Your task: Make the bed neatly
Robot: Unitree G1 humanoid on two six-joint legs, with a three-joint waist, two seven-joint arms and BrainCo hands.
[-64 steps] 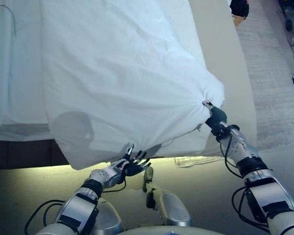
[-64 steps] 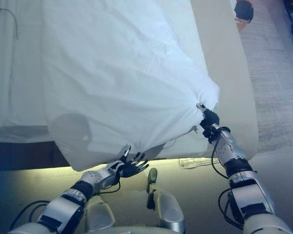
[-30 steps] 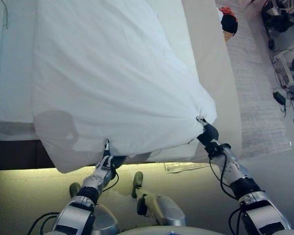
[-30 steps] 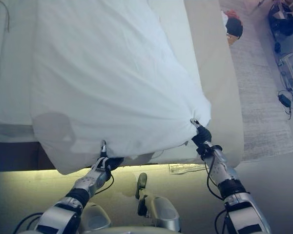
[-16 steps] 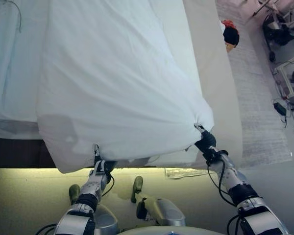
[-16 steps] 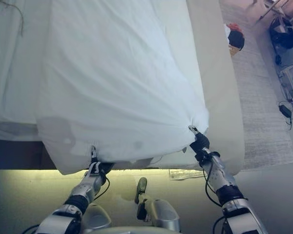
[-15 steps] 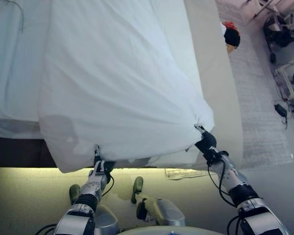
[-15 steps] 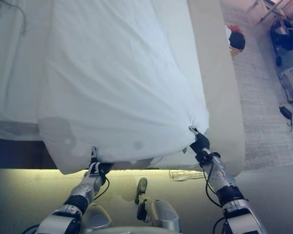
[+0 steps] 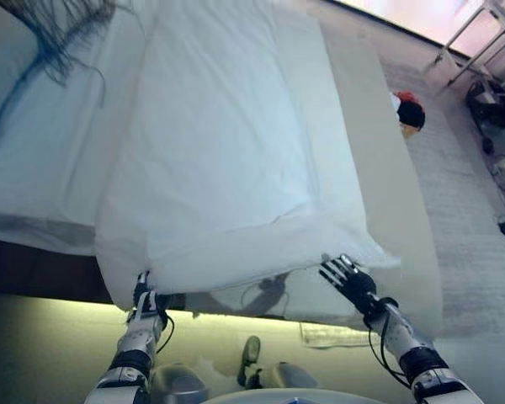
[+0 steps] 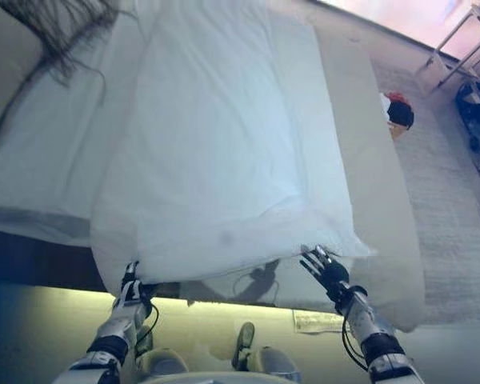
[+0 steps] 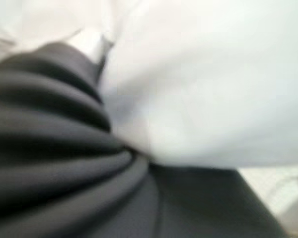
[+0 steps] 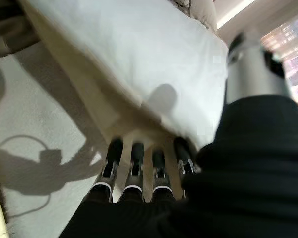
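Observation:
A white duvet (image 9: 227, 168) lies spread along the bed, with its near edge hanging over the foot. My right hand (image 9: 351, 282) is open with its fingers spread, just below the duvet's near right corner and holding nothing. Its straight fingers (image 12: 134, 163) show in the right wrist view under the duvet's edge (image 12: 139, 64). My left hand (image 9: 143, 296) is at the duvet's near left corner, tucked up against the hanging edge. In the left wrist view only white cloth (image 11: 213, 89) shows past the dark cover.
A white sheet (image 9: 42, 168) covers the bed left of the duvet. A bare beige mattress strip (image 9: 387, 168) runs along the right. A grey carpet (image 9: 463, 194) with a red-and-black object (image 9: 410, 111) lies beyond. Dark strands (image 9: 59, 25) hang at the top left. A paper (image 9: 332, 334) lies on the floor.
My right hand has let go of the duvet's right corner and opened. The bunched corner has dropped and flattened. The left hand has moved left to the left corner and closed. The camera has tilted.

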